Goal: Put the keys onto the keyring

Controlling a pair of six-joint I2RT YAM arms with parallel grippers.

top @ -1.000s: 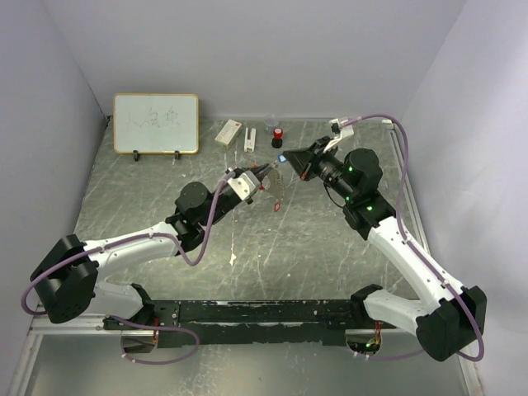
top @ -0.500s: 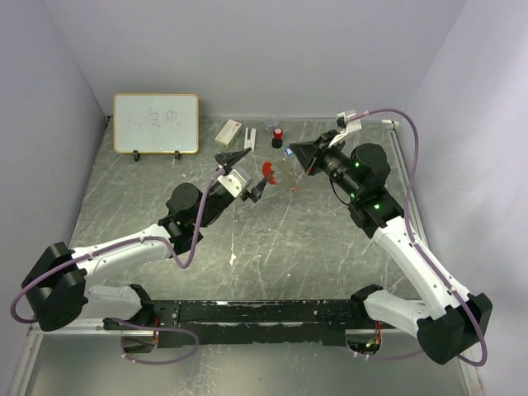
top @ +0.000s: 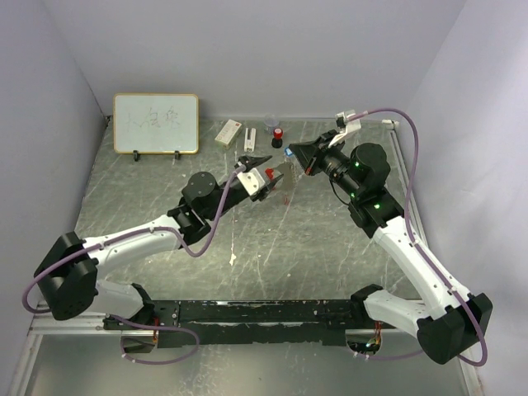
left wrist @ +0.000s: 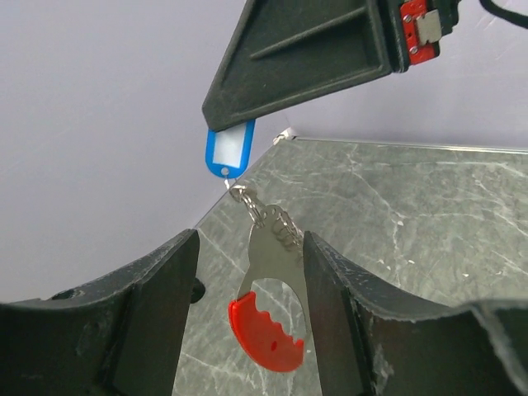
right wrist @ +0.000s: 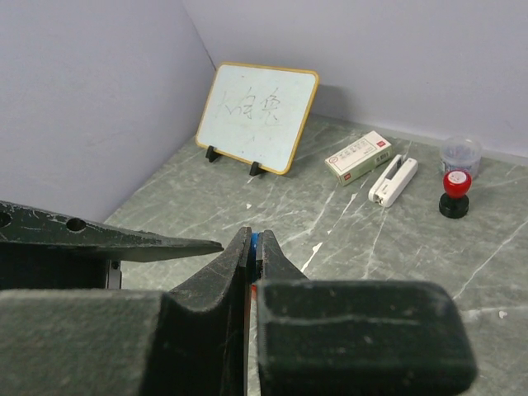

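Observation:
My right gripper [top: 287, 152] is shut on a blue plastic key tag, held above the table; a blue sliver shows between its fingertips [right wrist: 255, 239]. From the blue tag hang a thin metal ring [left wrist: 239, 191] and the keyring's grey strip with its curved red strap [left wrist: 264, 330]. My left gripper [top: 271, 171] is open. Its fingers [left wrist: 165, 280] stand on either side of the hanging strap without touching it. I cannot make out a red-headed key.
At the back of the table are a whiteboard [top: 156, 122], a small box [top: 228, 131], a white stapler [top: 249, 139], a clear jar [top: 271, 124] and a red-and-black stamp [top: 278, 136]. Grey walls close in the left, back and right.
My left gripper drew back and opened, then moved right again, so the hanging red strap now sits between its open fingers. My right gripper rose a little and has held still since.

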